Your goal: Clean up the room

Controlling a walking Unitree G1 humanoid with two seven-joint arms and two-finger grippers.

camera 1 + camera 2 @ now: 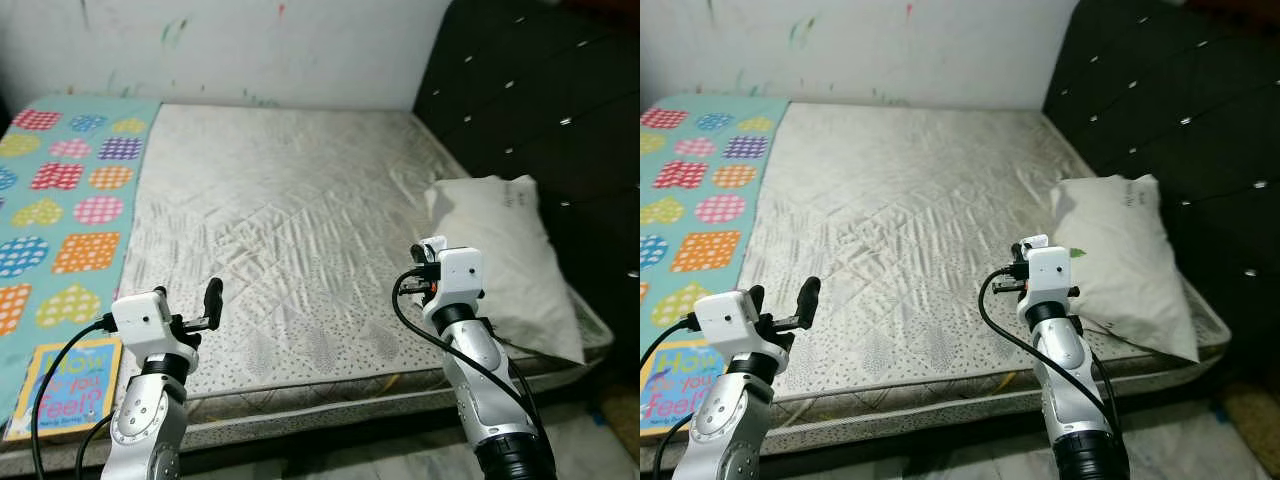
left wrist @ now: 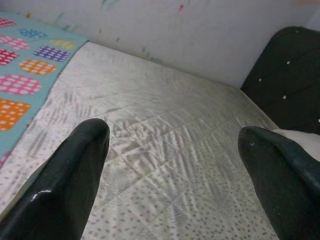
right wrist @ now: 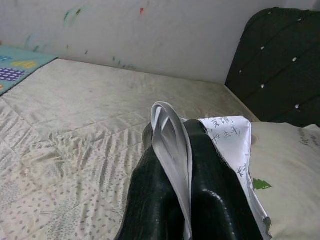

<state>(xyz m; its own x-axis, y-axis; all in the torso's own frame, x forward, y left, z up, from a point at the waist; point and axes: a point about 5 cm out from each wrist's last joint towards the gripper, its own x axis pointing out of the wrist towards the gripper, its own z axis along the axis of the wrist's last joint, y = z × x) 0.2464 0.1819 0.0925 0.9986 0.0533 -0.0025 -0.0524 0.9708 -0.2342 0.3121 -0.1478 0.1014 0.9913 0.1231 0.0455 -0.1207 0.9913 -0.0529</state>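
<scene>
Here is the bed: a bare grey quilted mattress [image 1: 290, 230] runs from the marked white wall [image 1: 250, 45] toward the robot, with a black padded headboard [image 1: 540, 110] along its right side. A white pillow [image 1: 505, 255] lies on the mattress at the right edge, close against that headboard.

The right gripper [image 3: 175, 165] is at the near corner of the pillow, just above the front edge of the mattress. Its two black fingers [image 3: 150, 195] are pressed together, and a white item with a strap-like loop and handwriting sits pinched between them.

On the other side, the left gripper [image 2: 175, 165] hangs over the front left part of the mattress, its fingers [image 2: 65, 180] spread wide apart with nothing between them, only grey quilting showing in the gap.

Along the left side of the bed lies a turquoise sheet [image 1: 65, 190] patterned with dotted hearts and squares. A colourful children's book [image 1: 65, 385] lies at the near left corner on that sheet, just beside the left arm.
</scene>
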